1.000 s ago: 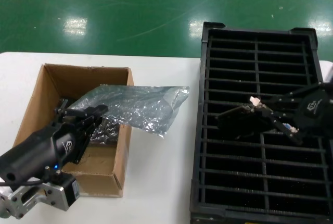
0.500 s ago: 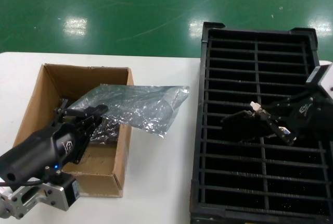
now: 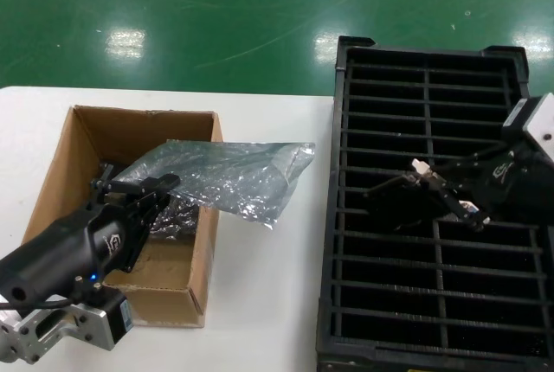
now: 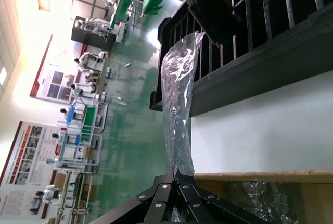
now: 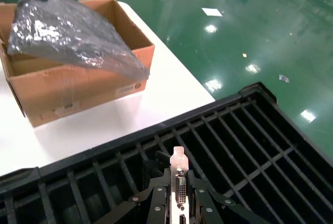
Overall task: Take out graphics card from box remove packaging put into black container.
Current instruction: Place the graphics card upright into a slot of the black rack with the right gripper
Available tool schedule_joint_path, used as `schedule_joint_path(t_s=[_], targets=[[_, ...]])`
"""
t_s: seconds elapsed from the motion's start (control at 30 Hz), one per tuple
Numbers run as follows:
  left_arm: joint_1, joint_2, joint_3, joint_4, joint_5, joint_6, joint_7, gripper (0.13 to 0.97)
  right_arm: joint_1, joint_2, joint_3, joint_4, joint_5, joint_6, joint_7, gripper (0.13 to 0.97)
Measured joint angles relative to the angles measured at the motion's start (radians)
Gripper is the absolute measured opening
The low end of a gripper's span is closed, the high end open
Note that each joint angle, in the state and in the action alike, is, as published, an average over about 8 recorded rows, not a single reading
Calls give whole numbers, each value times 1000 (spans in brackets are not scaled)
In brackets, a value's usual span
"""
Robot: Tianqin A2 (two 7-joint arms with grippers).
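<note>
Right gripper point(image 3: 446, 192) is hovering over the black container point(image 3: 430, 60), fingers point(image 5: 156, 202) clamped on the graphics card point(image 3: 398, 202). Silver bracket point(image 5: 179, 182) is sticking up between the pads in my right wrist view, pointing toward the box side. Card body is showing as a dark slab over the left column of slots, about mid-length of the tray; can't tell whether it's touching the dividers.

Left gripper point(image 3: 160, 186) is sitting above the box point(image 3: 201, 259), pinched shut on one end of the packaging point(image 3: 234, 173). I'm holding the bag out roughly level; it's reaching over the box's right wall, free end hanging above the white table point(image 3: 268, 303), just short of the tray. More crinkly silver plastic point(image 3: 177, 216) is lying inside the box under my gripper.

Box is standing open on the table's left, tray on the right, strip of bare table between them. Green floor point(image 3: 216, 17) beyond.
</note>
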Motion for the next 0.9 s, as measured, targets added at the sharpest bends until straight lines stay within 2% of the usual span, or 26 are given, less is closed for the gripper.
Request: schedule_joint_path(t_s=[0.3, 0.9], targets=[[0, 0, 0, 0, 0, 0, 0, 139, -14, 1, 25, 27, 3, -4, -10, 186], [0, 0, 0, 0, 0, 0, 0, 139, -22, -24, 11, -25, -39, 11, -101, 186]])
